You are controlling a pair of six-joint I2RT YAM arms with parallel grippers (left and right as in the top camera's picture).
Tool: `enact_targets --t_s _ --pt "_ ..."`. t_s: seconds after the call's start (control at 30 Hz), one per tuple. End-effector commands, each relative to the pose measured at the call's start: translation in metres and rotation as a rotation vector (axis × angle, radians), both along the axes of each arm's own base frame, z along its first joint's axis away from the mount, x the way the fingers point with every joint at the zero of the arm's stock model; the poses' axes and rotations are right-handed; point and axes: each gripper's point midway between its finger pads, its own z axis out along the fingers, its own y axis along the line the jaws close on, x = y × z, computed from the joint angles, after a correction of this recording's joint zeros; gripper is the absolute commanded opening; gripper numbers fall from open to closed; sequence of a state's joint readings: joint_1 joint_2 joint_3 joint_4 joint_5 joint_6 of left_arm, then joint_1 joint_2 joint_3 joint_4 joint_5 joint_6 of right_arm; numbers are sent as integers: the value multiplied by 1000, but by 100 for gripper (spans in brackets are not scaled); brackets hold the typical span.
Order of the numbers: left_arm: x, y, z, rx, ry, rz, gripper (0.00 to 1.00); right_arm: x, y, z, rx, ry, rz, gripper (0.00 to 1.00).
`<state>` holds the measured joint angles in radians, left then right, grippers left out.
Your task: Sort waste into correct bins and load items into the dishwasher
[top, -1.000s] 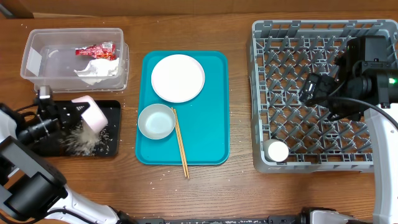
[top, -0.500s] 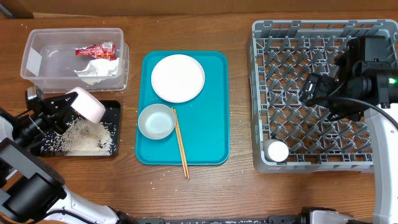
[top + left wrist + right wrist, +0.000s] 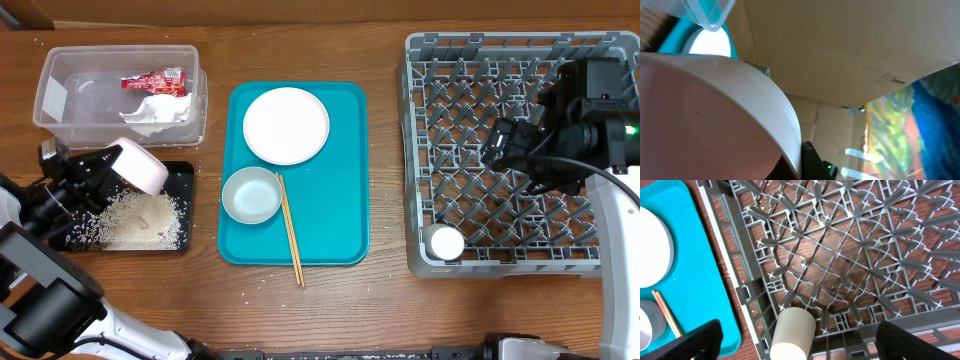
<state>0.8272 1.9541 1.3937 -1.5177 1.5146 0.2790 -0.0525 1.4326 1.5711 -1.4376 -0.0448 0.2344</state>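
**A:** What does the left end effector (image 3: 110,166) have?

**B:** Its fingers are closed on the rim of the pinkish-white bowl (image 3: 140,165). The bowl is tipped steeply, mouth down toward the black tray (image 3: 184,172). The left wrist view shows the bowl's wall and a lot of cardboard.

**A:** And the rice (image 3: 135,218)?

**B:** It's heaped in that tray, below the bowl. A few grains lie on the surface (image 3: 380,300) just beside it.

**A:** What about the other arm?

**B:** The right end effector (image 3: 500,145) hangs over the dish rack (image 3: 500,50), spread wide and empty. The white cup (image 3: 443,243) sits in the rack's near corner.

**A:** What worries you?

**B:** It's a rim pinch on a smooth, tilted bowl, so a quick wrist roll could let it slip. The tray is shallow and the bowl sits over one corner, so any grains left inside may bounce out. Any that cling could also drop on the way across to the rack.

**A:** And that way crosses the teal tray (image 3: 340,200)?

**B:** Yes. The plate (image 3: 286,124), the blue-grey bowl (image 3: 251,194) and the chopsticks (image 3: 289,230) are all on it, and a low carry could clip them
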Motion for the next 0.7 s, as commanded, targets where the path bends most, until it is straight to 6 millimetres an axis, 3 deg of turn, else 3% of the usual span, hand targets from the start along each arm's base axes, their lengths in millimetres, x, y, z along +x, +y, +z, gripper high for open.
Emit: enact_targets --t_s 0.0,0.2,0.33,0.43,0.57,0.67 --pt "-8 0 1 7 43 -1 4 2 -1 9 -2 -24 3 100" --pt "-11 -3 -2 100 -10 -29 4 1 -1 8 -2 -19 4 100" --pt "-10 -25 12 187 -104 -108 4 3 -1 9 -10 -29 24 100" --pt "-4 -59 28 283 -194 -221 4 6 -1 10 -11 -41 24 100" --pt "6 -126 61 433 -406 -428 4 6 -1 10 -11 -42 24 100" --pt "17 -177 63 562 -434 -622 4 6 -1 10 -11 -42 24 100"
